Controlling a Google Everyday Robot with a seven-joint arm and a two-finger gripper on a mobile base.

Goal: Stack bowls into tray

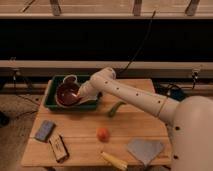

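The dark maroon-brown bowl (66,93) is held tilted just above the dark green tray (50,91) at the table's back left. My gripper (81,95) is at the bowl's right rim, over the tray, and is shut on the rim. A white cup-like object (70,78) lies in the tray behind the bowl. The white arm (135,95) reaches in from the right and covers the tray's right side.
On the wooden table (140,125) lie a green pepper-like item (116,108), an orange ball (102,133), a blue-grey sponge block (45,130), a tan block with dark edges, a yellow item (114,160) and a grey cloth (145,149). A dark rail runs behind.
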